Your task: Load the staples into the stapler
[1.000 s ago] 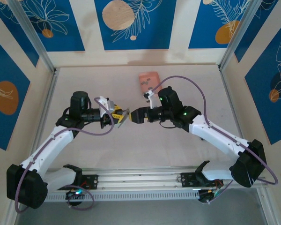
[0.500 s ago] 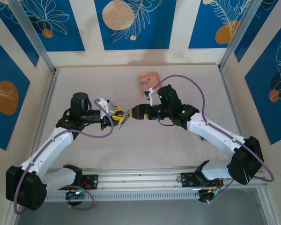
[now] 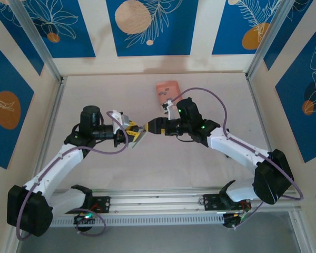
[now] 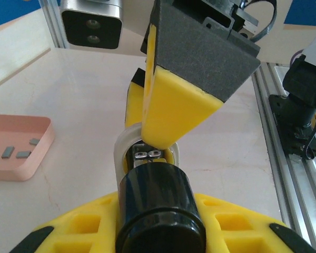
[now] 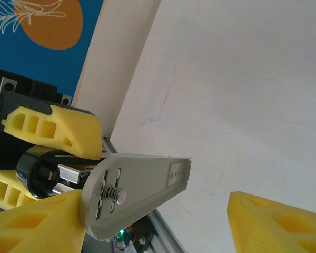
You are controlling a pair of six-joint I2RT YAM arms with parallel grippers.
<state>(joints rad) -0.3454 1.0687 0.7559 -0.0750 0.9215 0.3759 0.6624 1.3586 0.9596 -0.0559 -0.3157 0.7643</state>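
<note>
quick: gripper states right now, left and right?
Left gripper: closed on the stapler.
Right gripper: open, gripping nothing.

White links (image 3: 58, 163), black joints (image 3: 89, 117), purple cables (image 3: 200, 88), yellow fingers (image 4: 174, 110), green lights (image 3: 203, 125)

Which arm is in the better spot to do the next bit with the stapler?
Right. The left pincer is shut on the stapler, so it is busy. The right pincer is open and empty, right at the stapler's free end, so it can probably work on it.
</note>
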